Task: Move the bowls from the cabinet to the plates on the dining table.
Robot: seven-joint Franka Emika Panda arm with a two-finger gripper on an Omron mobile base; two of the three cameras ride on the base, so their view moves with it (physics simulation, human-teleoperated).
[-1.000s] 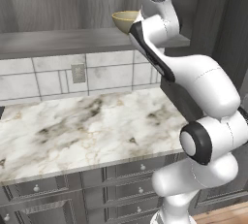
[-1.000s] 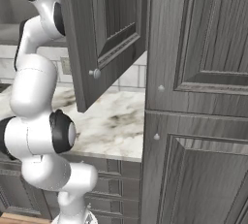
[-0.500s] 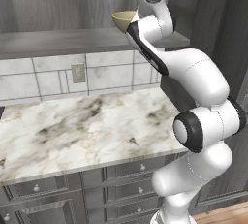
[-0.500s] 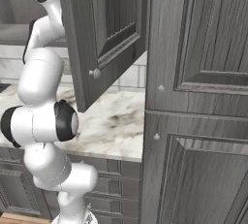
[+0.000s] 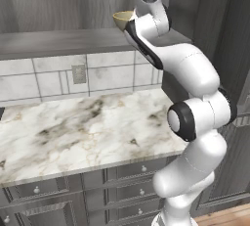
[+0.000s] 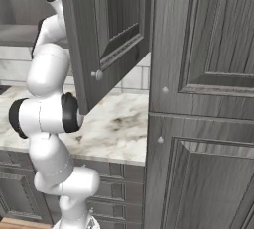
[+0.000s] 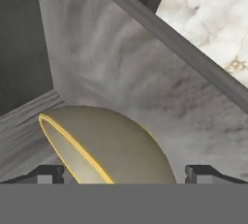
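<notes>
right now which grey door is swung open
The wall cabinet door with the round knob, above the marble worktop; the tall panels to its right stay flush shut.

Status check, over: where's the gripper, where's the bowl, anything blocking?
Gripper open, fingertips either side of the tan bowl. Bowl sits on the cabinet shelf, not gripped. Cabinet door swung open; nothing in the way.

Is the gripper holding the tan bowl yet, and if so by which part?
No. The gripper is open, its tips either side of the tan bowl, not closed on it.
</notes>
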